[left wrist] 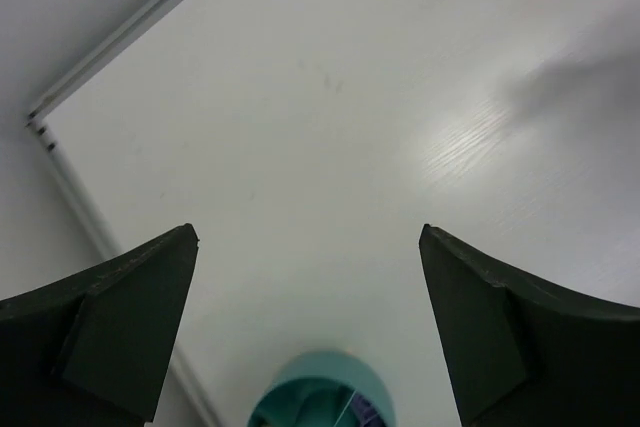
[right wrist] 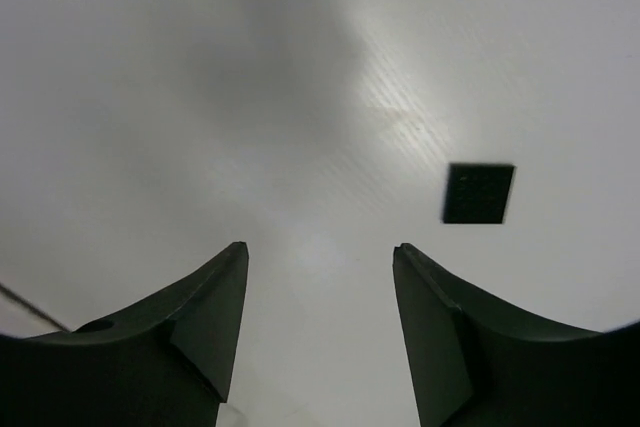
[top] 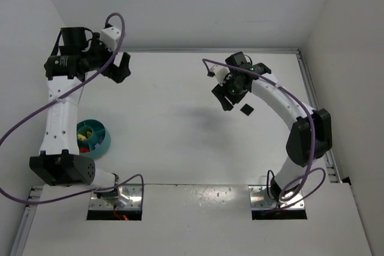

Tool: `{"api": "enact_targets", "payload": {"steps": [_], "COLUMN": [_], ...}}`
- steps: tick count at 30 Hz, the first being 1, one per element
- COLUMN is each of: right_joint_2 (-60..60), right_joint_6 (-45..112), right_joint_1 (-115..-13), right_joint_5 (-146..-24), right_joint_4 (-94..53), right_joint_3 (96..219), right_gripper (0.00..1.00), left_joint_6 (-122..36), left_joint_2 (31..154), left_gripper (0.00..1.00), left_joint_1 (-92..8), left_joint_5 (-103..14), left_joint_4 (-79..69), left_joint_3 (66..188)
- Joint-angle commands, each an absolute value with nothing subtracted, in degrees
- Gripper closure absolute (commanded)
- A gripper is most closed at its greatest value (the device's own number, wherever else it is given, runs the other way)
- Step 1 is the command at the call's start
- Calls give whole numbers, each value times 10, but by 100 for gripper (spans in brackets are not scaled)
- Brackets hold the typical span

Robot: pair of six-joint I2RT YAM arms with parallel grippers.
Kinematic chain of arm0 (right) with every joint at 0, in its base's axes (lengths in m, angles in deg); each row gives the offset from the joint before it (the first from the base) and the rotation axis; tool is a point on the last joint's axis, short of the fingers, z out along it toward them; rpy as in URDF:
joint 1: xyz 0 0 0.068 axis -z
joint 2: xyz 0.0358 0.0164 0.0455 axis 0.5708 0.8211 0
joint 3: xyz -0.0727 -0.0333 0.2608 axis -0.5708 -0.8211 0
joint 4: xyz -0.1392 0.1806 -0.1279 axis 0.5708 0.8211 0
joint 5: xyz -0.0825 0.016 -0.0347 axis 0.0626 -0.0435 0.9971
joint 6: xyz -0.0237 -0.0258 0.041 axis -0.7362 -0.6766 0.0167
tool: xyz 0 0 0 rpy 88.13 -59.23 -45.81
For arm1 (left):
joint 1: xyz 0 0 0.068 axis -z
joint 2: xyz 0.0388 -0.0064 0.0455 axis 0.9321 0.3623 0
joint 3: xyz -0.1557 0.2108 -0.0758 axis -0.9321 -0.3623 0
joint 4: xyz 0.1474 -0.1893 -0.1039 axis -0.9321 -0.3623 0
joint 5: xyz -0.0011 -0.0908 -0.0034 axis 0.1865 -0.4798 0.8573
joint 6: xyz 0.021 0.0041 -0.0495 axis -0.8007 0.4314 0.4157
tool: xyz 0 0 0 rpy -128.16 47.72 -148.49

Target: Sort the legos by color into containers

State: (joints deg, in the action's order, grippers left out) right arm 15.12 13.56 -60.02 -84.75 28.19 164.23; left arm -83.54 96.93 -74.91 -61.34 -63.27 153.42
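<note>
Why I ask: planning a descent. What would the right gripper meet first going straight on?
Probably bare table: the open right gripper points at it with nothing between. The black square lies right of that line in the wrist view; depth is unclear.

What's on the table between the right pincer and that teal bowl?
Nothing: the top view shows bare table from the right pincer to the teal bowl.

Teal bowl (top: 107, 142), yellow lego (top: 87, 130), red legos (top: 84, 146), black square (top: 246, 110), white table (top: 174, 148), white arms (top: 57, 118)

Smooth table (top: 180, 142) (faintly grained), plastic bowl (top: 104, 149).
</note>
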Motion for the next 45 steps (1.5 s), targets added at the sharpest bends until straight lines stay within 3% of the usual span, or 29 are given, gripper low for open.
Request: {"api": "enact_targets", "payload": {"steps": [1, 3, 6, 8, 17, 27, 34, 40, 45], "right_joint_2": [185, 214, 229, 229, 288, 306, 272, 251, 352], "right_joint_6": [91, 86, 86, 80, 52, 26, 54, -74, -115], "right_joint_1": [-571, -549, -531, -515, -432, -403, -379, -362, -345], "right_joint_5": [-796, -796, -796, -796, -823, -845, -846, -869, -921], "right_joint_4": [299, 315, 315, 274, 266, 271, 252, 272, 351], "right_joint_3": [1696, 1714, 1722, 1697, 1670, 1699, 1683, 1659, 1810], "right_gripper": [39, 37, 21, 17, 17, 18, 17, 17, 17], "left_joint_6": [-748, -743, -719, -706, -741, -665, -719, -699, -708], "left_joint_2": [1006, 1013, 1018, 1037, 1046, 1154, 1143, 1113, 1090], "left_gripper": [0, 0, 0, 0, 0, 0, 0, 0, 0], "left_joint_1": [-727, -722, -716, -716, -703, -676, -660, -625, -565], "left_joint_5": [-717, -737, -700, -693, -660, -526, -478, -484, -462], "left_joint_4": [-565, -546, -509, -509, -514, -545, -478, -403, -322], "left_joint_3": [1557, 1564, 1539, 1533, 1478, 1577, 1528, 1443, 1375]}}
